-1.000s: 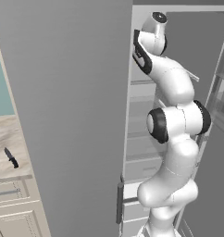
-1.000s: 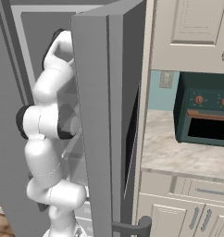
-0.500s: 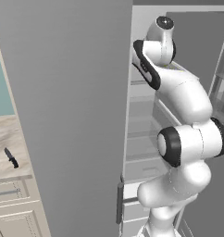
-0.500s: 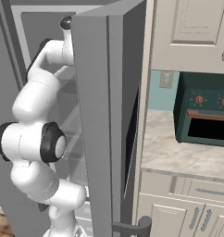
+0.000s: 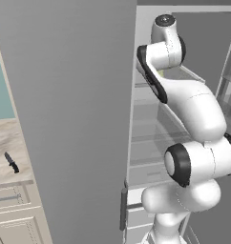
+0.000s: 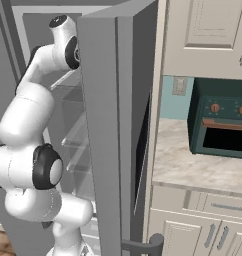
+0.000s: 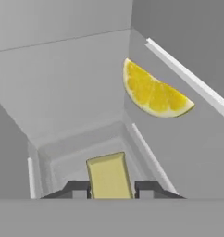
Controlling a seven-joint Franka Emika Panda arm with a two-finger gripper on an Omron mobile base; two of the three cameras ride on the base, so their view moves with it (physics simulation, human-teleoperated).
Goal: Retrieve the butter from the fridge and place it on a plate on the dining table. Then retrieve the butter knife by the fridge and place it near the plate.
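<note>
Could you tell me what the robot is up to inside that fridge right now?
The arm is reaching into the open fridge, and its gripper has the butter between its fingers. A lemon wedge sits further along the shelf. The butter knife lies untouched on the counter beside the fridge.

The arm [image 5: 194, 109] beside the fridge [image 5: 69, 119] is glossy white, built of thick rounded segments with bulging, almost spherical housings. Dark, nearly black rings and round caps mark its joints, and a grey disc tops the uppermost one. Its two finger tips [image 7: 79, 189] are small, dark and blocky.
</note>
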